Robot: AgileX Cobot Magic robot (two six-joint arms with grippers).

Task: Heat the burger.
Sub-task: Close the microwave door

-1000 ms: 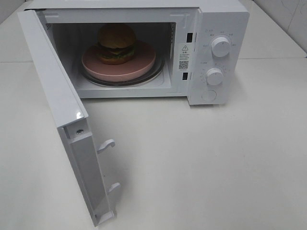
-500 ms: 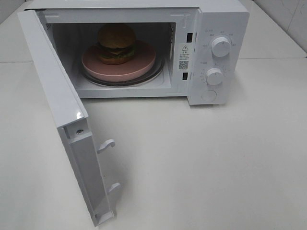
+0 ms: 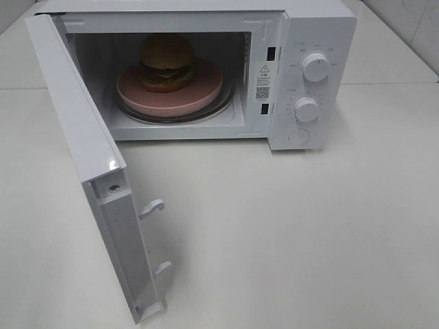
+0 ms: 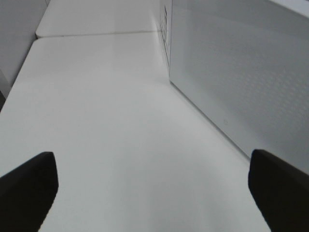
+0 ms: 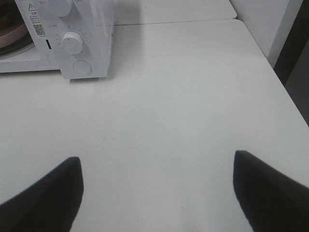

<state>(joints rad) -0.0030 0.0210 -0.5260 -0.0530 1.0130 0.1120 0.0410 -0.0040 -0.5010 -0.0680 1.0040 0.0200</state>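
The burger (image 3: pixel 165 62) sits on a pink plate (image 3: pixel 202 96) inside the white microwave (image 3: pixel 322 27), on its glass turntable. The microwave door (image 3: pixel 75 123) stands swung wide open toward the front left. Neither gripper shows in the exterior view. In the left wrist view, my left gripper (image 4: pixel 154 203) is open above bare table, with the door's outer face (image 4: pixel 241 72) beside it. My right gripper (image 5: pixel 157 193) is open too, low over the table to the right of the microwave, nothing between its fingers. A sliver of the pink plate (image 5: pixel 12 37) shows in that view.
The control panel carries two white knobs (image 3: pixel 315 66) (image 3: pixel 306 109) and a round button (image 3: pixel 299 136). Two latch hooks (image 3: pixel 152 207) stick out of the door's inner edge. A table seam (image 3: pixel 391 83) runs behind the microwave. The table's right edge (image 5: pixel 277 77) shows in the right wrist view.
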